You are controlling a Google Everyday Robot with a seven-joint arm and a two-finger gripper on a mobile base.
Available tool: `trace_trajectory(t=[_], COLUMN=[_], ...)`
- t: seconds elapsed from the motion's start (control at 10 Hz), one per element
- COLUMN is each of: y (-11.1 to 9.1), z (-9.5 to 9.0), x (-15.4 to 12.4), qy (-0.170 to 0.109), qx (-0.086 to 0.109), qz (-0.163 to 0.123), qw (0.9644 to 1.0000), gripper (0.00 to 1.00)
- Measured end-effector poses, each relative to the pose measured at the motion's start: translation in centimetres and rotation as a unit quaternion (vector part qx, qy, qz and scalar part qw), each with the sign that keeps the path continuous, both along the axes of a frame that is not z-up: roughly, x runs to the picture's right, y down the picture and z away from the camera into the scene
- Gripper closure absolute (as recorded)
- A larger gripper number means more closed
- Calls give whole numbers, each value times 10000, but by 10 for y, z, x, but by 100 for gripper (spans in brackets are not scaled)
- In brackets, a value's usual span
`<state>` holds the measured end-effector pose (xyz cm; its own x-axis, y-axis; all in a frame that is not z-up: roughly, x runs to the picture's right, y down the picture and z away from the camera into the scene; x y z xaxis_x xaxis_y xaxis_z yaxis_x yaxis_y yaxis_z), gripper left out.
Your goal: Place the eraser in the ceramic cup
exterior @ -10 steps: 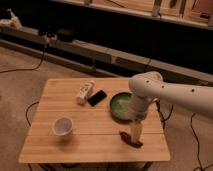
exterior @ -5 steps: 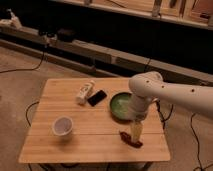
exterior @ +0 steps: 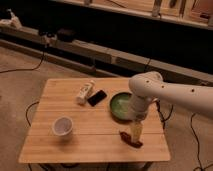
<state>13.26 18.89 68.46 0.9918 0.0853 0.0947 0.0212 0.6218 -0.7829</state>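
The eraser is a flat black slab lying near the table's middle, beside a white oblong bottle-like item. The ceramic cup, small, round and white, stands upright at the table's front left. My gripper hangs down from the white arm at the front right of the table, far from both the eraser and the cup. It is open and holds nothing, and its tips are well above a dark brown oblong piece that lies on the table.
A wide green bowl sits just behind the gripper, partly covered by the arm. The wooden table is small, with its front edge close to the brown piece. Cables run over the floor around it.
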Motion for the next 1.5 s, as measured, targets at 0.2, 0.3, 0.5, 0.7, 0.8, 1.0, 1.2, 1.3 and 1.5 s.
trace_trajectory(t=[0.2,0.3,0.5,0.7,0.8,1.0,1.2,1.3,1.5], y=[0,-1,-11,-42,-62,-89,-113,-120,-137], z=[0,1,7,19,26,36,48,53,70], x=[0,1,11,23,21,8,-10,-17,-30], qy=[0,4,141,294,300,141,-18,-78,-244], qx=[3,29,244,644,838,1112,1396,1493,1784], qz=[-1,-18,-210,-559,-701,-916,-1099,-1164,-1272], qw=[10000,10000,9994,9959,9936,9895,9841,9819,9754], gripper=[20,20,20,20,20,20,20,20,20])
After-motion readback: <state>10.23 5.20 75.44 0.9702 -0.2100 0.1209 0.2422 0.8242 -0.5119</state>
